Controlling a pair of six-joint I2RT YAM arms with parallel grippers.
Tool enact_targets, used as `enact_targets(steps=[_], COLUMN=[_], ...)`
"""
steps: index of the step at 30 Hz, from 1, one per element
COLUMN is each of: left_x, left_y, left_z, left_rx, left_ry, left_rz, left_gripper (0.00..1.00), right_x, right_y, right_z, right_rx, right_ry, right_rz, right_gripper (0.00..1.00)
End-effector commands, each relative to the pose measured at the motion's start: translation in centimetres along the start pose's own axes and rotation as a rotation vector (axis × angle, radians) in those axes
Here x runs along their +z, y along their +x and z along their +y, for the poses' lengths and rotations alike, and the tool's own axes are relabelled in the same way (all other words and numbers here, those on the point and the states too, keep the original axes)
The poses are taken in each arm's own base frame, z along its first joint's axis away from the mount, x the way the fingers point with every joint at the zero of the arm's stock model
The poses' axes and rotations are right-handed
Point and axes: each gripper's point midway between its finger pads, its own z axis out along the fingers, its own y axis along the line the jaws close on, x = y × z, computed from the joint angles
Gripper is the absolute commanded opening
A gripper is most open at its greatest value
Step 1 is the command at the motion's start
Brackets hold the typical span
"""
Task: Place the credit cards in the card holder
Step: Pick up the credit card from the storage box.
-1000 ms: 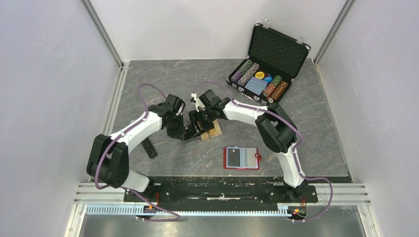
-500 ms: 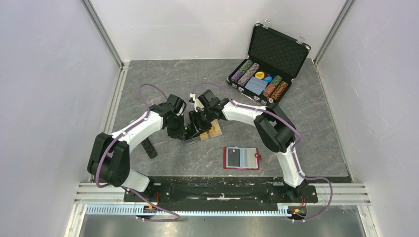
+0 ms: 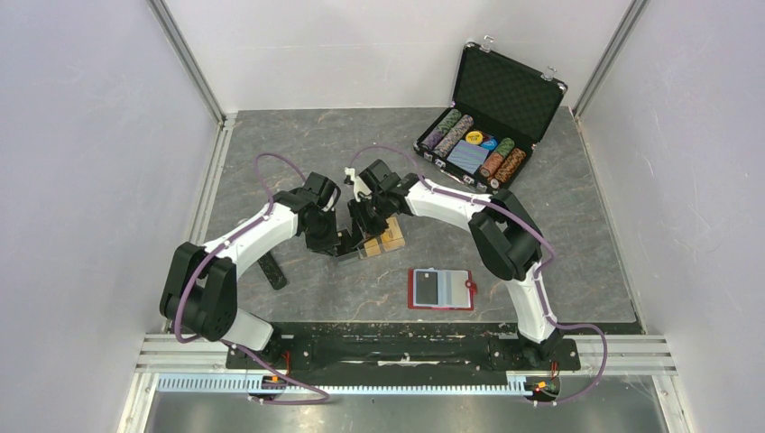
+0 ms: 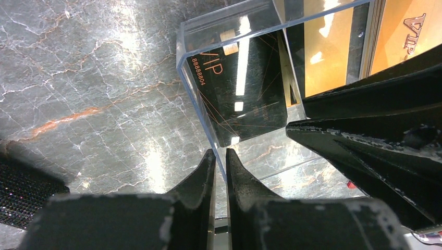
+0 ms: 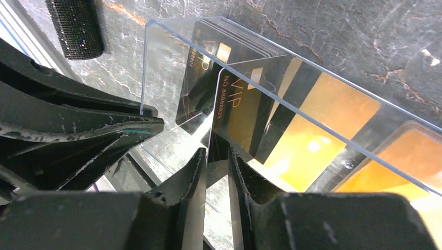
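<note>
Grey marbled table [image 3: 298, 144] beneath everything. Left arm [image 3: 257, 230] and right arm [image 3: 451, 203]: reach in from either side and meet near the middle of the table. Black chip case [image 3: 505, 90]: stands open at the far right corner, with rows of chips and a blue deck inside. Card holder [image 3: 440, 289]: red, lies opened flat with its pale lining up near the front edge, right of centre and well apart from both arms. Clear tray [image 4: 232, 23]: sits on the table between the two wrists and holds the credit cards [image 4: 245, 99] lying flat, black ones with VIP lettering at one end, gold and orange ones behind further walls. Left gripper [image 4: 220, 166]: fingers almost pressed together, pinching the tray's thin end wall. Right gripper [image 5: 216, 166]: comes in from the opposite side, fingers narrowed to a slim gap and closing on the lower edge of one dark card that leans out of the stack. Small black strip [image 3: 271, 271]: lies on the table just beside the left arm.
</note>
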Motion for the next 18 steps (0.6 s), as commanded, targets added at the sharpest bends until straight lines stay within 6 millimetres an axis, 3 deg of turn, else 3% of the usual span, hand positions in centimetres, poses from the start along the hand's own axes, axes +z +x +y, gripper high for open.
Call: enact_targets(steps=[1, 5, 10, 18], left_x=[1.0, 0.8, 0.0, -4.3], left_y=[0.6, 0.5, -0.2, -3.4], left_z=[-0.4, -0.4, -0.2, -1.4], left_rx=[0.051, 0.048, 0.043, 0.040], left_ry=[0.004, 0.005, -0.019, 0.024], left_rz=[0.025, 0.014, -0.016, -0.181], left_gripper=[0.12, 0.12, 0.14, 0.34], right_x=[-1.3, -1.8, -2.9, -6.6], right_y=[-1.1, -1.3, -1.9, -4.0], right_z=[-1.5, -1.6, -1.5, -0.3], right_rx=[-0.068, -0.078, -0.103, -0.130], right_ry=[0.125, 0.146, 0.175, 0.190], right_rz=[-0.036, -0.038, -0.050, -0.150], right_gripper=[0.08, 0.01, 0.00, 0.00])
